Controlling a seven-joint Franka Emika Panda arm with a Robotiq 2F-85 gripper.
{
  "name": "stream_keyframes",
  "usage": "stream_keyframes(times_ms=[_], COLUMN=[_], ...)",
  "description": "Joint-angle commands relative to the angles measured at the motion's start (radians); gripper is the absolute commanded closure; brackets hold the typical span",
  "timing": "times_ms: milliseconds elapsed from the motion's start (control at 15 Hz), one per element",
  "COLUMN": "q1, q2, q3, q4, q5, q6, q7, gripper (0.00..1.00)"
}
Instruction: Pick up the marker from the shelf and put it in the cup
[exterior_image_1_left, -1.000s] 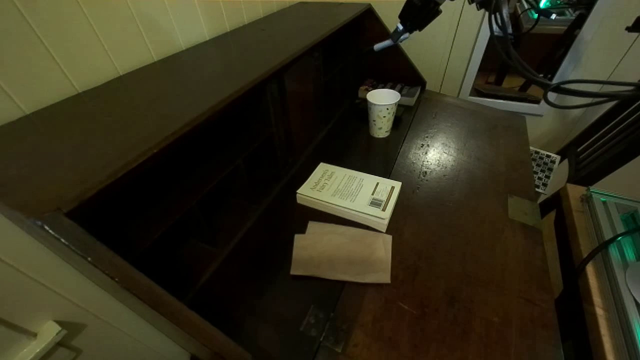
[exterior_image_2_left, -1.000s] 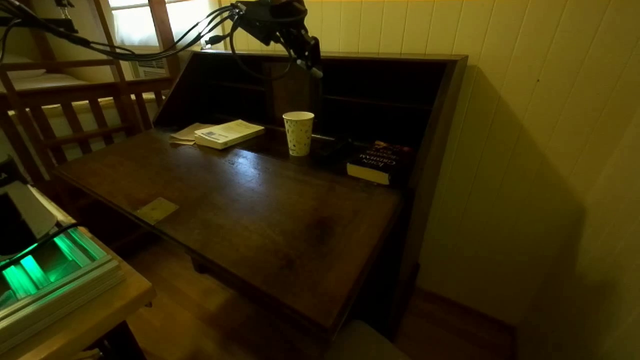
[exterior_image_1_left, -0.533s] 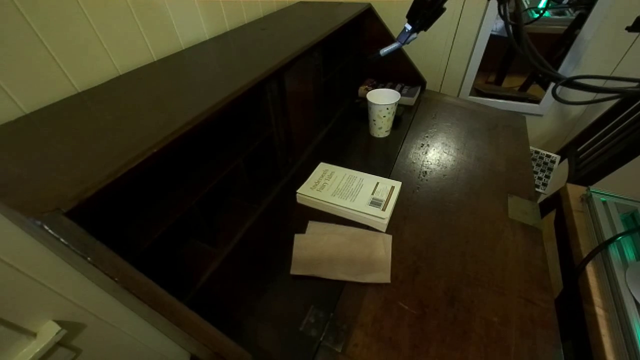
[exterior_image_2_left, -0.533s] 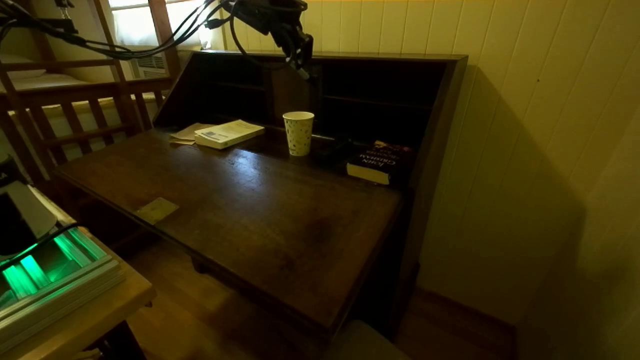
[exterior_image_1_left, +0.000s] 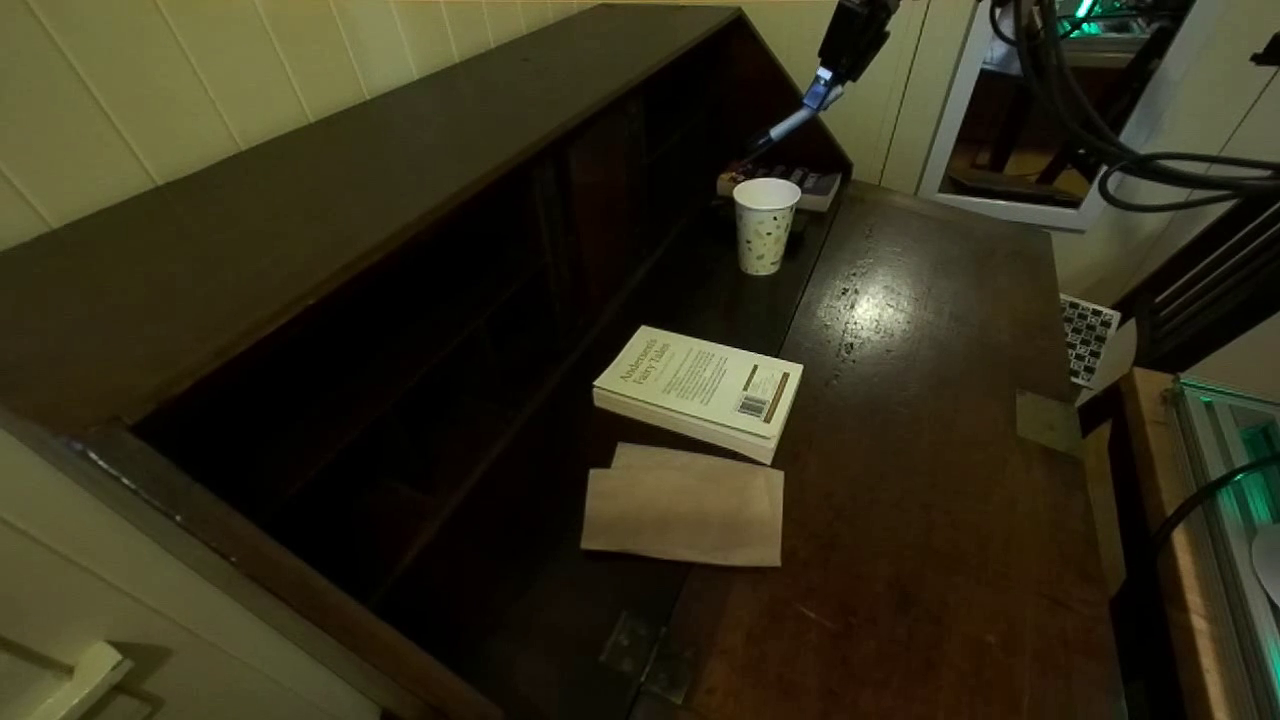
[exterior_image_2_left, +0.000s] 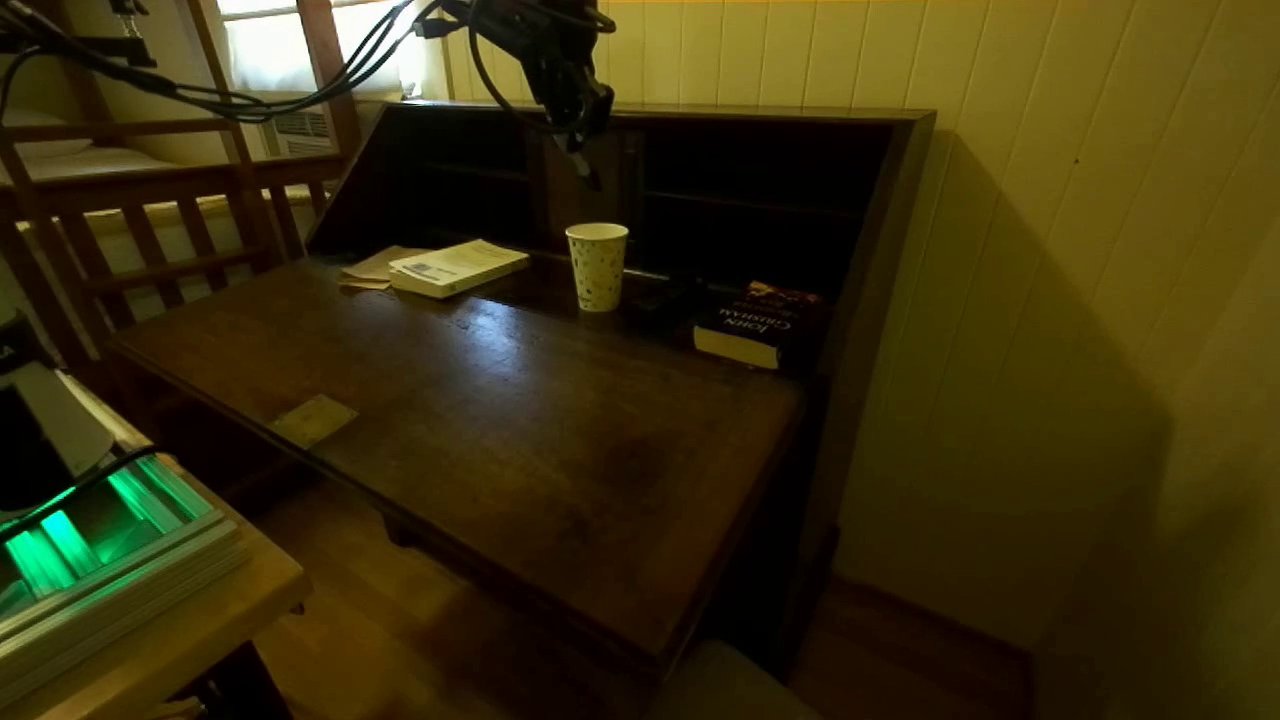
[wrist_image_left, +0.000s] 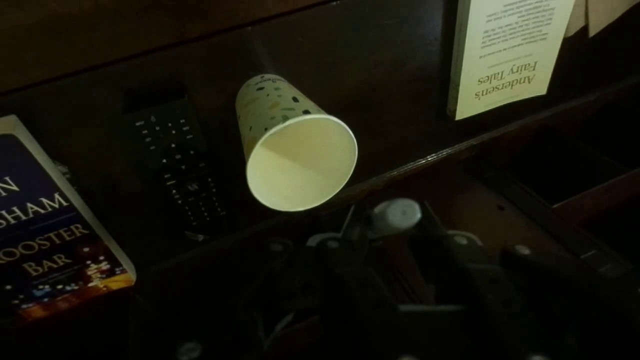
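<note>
My gripper (exterior_image_1_left: 820, 92) is shut on the marker (exterior_image_1_left: 792, 125), which is pale with a dark tip. The marker hangs tilted, tip down, above and behind the cup (exterior_image_1_left: 765, 235). In an exterior view the marker (exterior_image_2_left: 578, 163) is above the cup (exterior_image_2_left: 598, 270), slightly to its left. The cup is white, speckled and upright on the desk part of the dark wooden shelf (exterior_image_1_left: 400, 150). In the wrist view the marker's round end (wrist_image_left: 400, 216) sits between the fingertips (wrist_image_left: 392, 222), beside the cup's open rim (wrist_image_left: 302, 162). The marker's lower part is hidden there.
A white-covered book (exterior_image_1_left: 700, 385) and folded brown paper (exterior_image_1_left: 685, 510) lie on the desk. A dark book (exterior_image_2_left: 750, 325) lies near the side board. A black remote (wrist_image_left: 175, 165) lies between that book and the cup. Cables (exterior_image_2_left: 300, 95) hang from the arm.
The gripper has lowered and turned, so the marker points more steeply down. Its tip is closer to the cup's height. The cup and books have not moved.
</note>
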Motion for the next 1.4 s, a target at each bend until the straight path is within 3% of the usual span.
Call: stream_keyframes(times_ms=[0,800,1333], q1=[0.002,-0.019,-0.023], q2=[0.038,0.145,0.247], q3=[-0.009,0.003,0.024], q4=[0.047,0.15,0.222], q5=[-0.067,-0.152,-0.206], q6=[-0.023,-0.154,-0.177], q7=[0.066,0.136,0.171], gripper=[0.93,0.93,0.93])
